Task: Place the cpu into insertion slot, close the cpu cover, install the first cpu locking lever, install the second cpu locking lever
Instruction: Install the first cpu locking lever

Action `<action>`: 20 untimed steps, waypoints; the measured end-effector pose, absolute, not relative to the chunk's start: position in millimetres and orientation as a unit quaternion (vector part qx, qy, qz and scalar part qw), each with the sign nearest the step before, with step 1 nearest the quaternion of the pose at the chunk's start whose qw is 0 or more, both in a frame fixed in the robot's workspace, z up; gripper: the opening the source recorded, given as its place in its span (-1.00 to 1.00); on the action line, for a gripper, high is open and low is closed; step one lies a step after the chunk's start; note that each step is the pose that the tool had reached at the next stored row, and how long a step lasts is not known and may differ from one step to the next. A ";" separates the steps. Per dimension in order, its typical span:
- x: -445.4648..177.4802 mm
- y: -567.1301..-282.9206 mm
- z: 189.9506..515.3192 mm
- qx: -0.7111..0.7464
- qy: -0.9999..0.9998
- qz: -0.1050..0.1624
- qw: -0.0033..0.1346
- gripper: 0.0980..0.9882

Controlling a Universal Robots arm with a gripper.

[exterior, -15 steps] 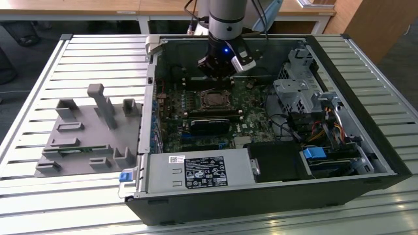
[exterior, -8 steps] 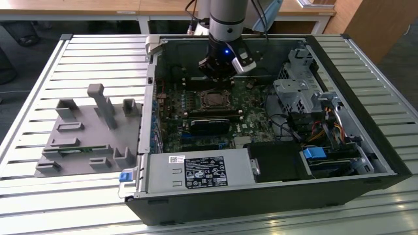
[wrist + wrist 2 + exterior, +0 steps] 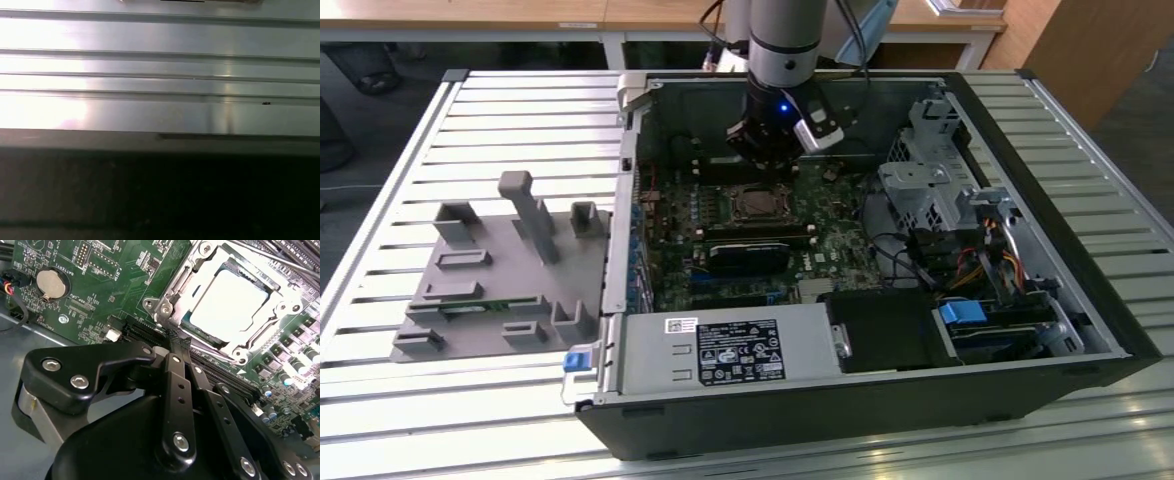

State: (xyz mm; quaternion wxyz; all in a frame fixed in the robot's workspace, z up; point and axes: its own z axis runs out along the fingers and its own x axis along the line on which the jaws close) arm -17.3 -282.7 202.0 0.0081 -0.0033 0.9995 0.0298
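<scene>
Since cpu already sits in insertion slot, framed by cpu cover, my gripper hovers just beside socket, fingers pinched together, holding nothing, tip near socket corner.

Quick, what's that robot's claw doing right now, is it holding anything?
Gripper: above the motherboard beside the cpu, which sits in the insertion slot; shut, holding nothing.
</scene>
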 end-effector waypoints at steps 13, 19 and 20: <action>-16.8 -282.5 196.5 -0.003 1.000 0.019 0.008 -0.98; -16.4 -282.0 196.1 -0.003 1.000 0.020 0.008 -0.98; -16.4 -281.9 196.1 -0.003 1.000 0.020 0.008 -0.98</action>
